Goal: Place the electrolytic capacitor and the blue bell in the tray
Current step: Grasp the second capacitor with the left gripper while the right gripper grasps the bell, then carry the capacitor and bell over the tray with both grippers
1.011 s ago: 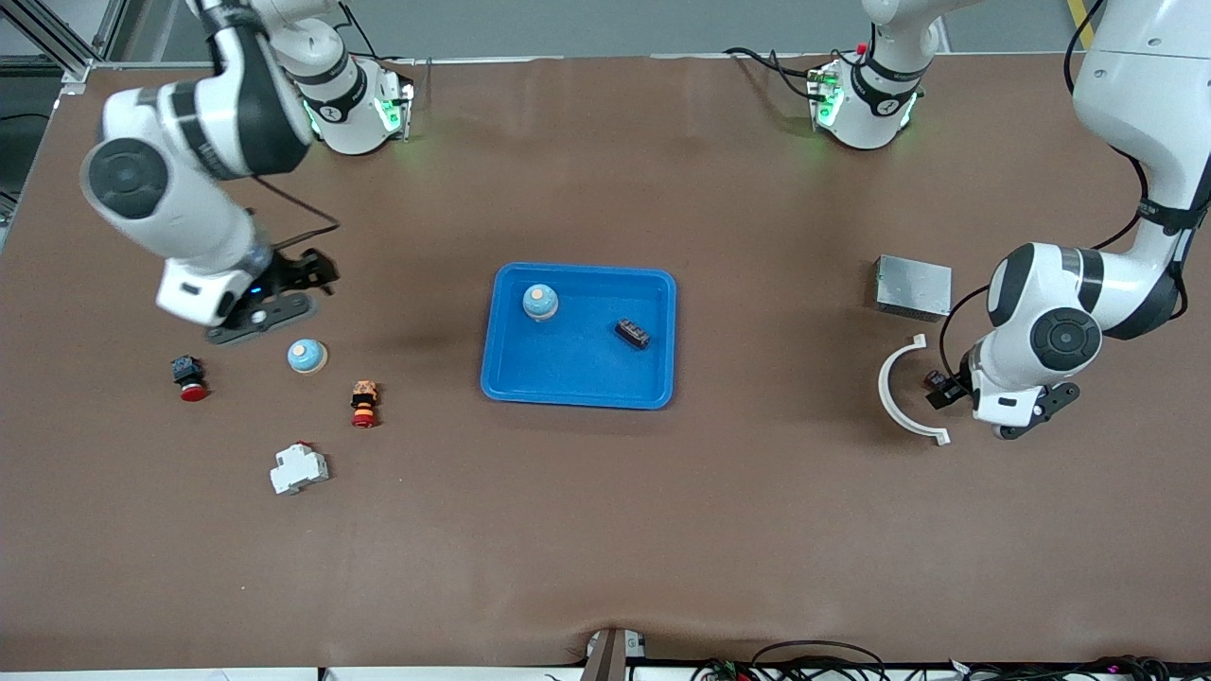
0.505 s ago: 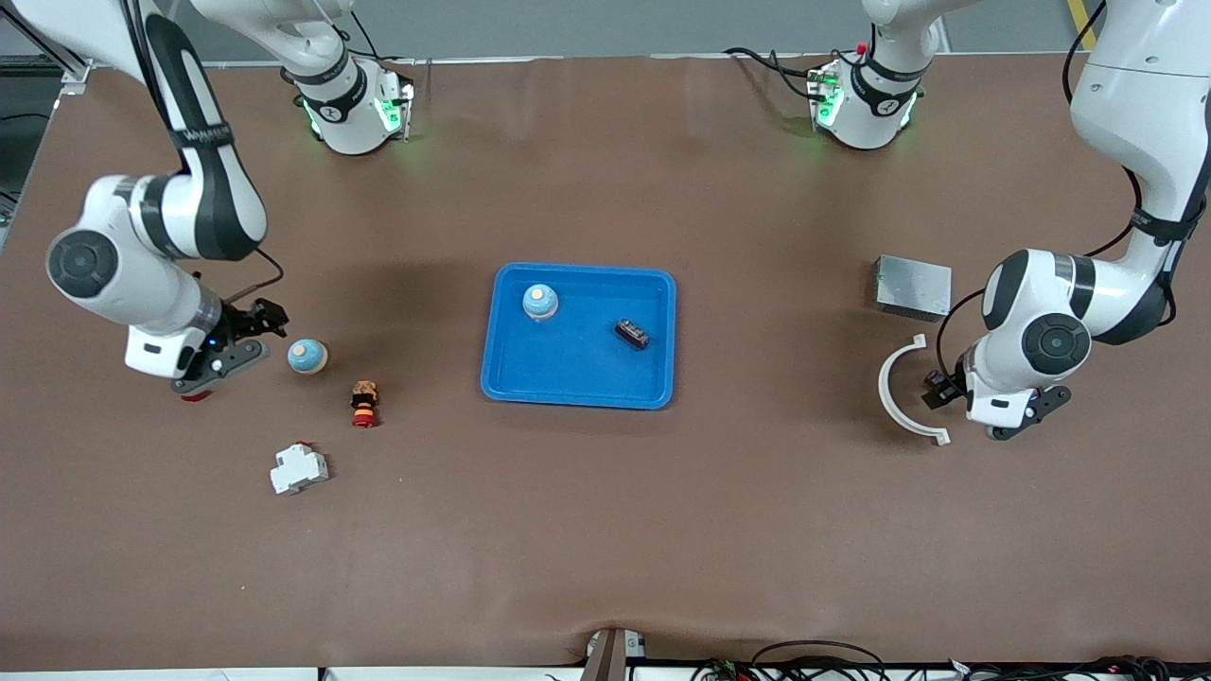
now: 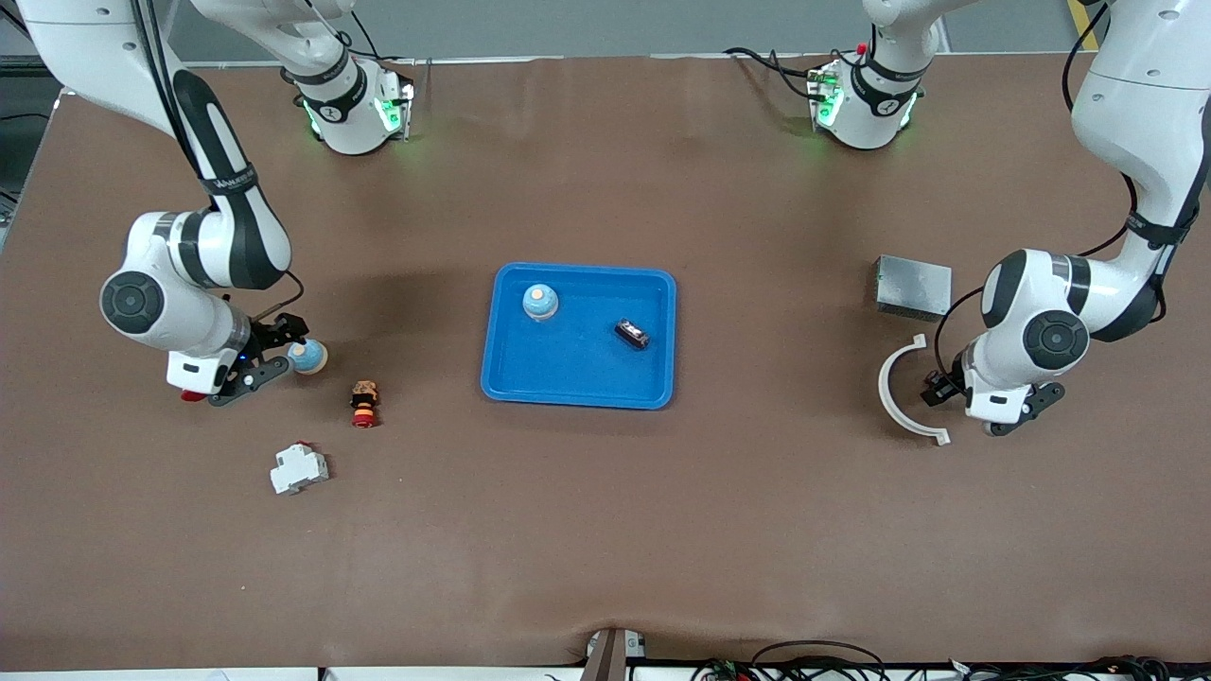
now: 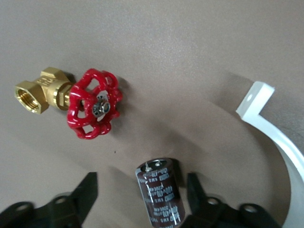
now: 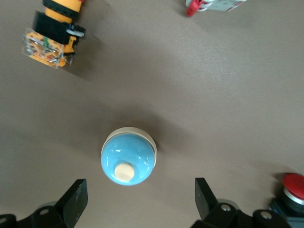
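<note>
Front view: open right gripper [image 3: 274, 355] by blue bell [image 3: 307, 357]; open left gripper [image 4: 142, 190] around capacitor [image 4: 160, 192], valve [image 4: 76, 99] near

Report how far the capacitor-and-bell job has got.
Done: one blue bell and a small dark part lie in the tray. In hand: the left end effector straddles an electrolytic capacitor on the table; the open right end effector nears a second blue bell. Left: lifting both into the tray.
</note>
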